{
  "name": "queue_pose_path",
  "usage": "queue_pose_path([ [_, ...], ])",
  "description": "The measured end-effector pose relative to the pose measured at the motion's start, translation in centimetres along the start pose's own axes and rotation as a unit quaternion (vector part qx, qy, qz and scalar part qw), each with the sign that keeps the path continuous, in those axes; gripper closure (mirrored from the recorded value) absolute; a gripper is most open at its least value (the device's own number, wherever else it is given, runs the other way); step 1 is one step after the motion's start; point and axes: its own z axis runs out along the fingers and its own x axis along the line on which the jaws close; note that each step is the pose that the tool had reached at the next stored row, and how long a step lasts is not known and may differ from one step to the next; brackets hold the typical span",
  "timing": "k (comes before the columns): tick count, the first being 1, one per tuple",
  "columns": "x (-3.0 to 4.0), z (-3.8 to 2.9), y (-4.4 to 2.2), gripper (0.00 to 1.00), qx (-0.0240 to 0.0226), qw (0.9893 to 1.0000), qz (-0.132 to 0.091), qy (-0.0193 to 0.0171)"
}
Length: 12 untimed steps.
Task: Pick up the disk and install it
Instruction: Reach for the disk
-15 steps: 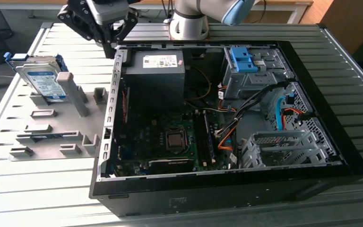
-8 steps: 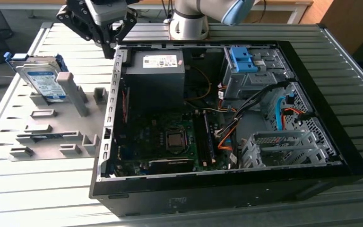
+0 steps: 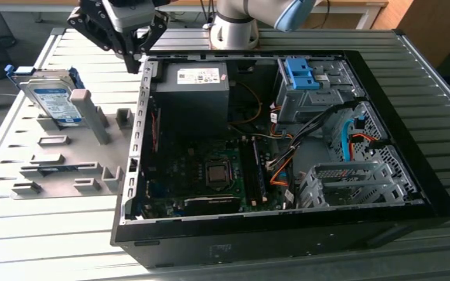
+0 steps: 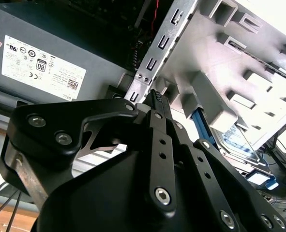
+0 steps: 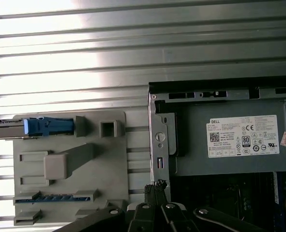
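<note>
Exterior view, left to right: the flat silver rectangular disk (image 3: 53,104), with a white-and-blue label and blue plastic rails, stands on edge in the far slot of the pale grey plastic fixture (image 3: 77,175). It stands beside a grey post (image 3: 92,114), and its long axis looks roughly upright, slightly tilted. The fixture lies on the slatted metal table (image 3: 45,240), just beside the open black computer case (image 3: 412,193). The black two-finger gripper (image 3: 135,63) hangs over the case wall on the fixture side, near the far corner. Its fingers look pinched together with nothing held. So the disk lies toward the exterior view's left of the gripper and lower, well apart and untouched; single arm, so no choice of side. In the second wrist view the gripper (image 4: 156,96) sits by the case edge with the disk (image 4: 239,142) beyond the post. In the first wrist view the disk (image 5: 48,126) shows edge-on. Inside the case: a dark grey power supply (image 3: 197,93) with a white sticker, a dark motherboard (image 3: 209,170), and a bare blue plastic bracket (image 3: 299,73) on the silver drive cage (image 3: 319,96), no drive visible in it.
</note>
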Motion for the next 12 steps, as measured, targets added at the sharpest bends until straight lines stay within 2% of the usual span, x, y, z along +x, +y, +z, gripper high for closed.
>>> queue_pose_path([
  [7, 0.14, 0.05, -0.01, 0.89, 0.0001, 1.0, 0.0, 0.0015],
  [9, 0.34, 0.15, -0.03, 0.89, 0.0003, 1.0, 0.0, 0.004],
  [12, 0.39, 0.18, -0.04, 0.89, 0.0003, 1.0, 0.0, 0.0046],
])
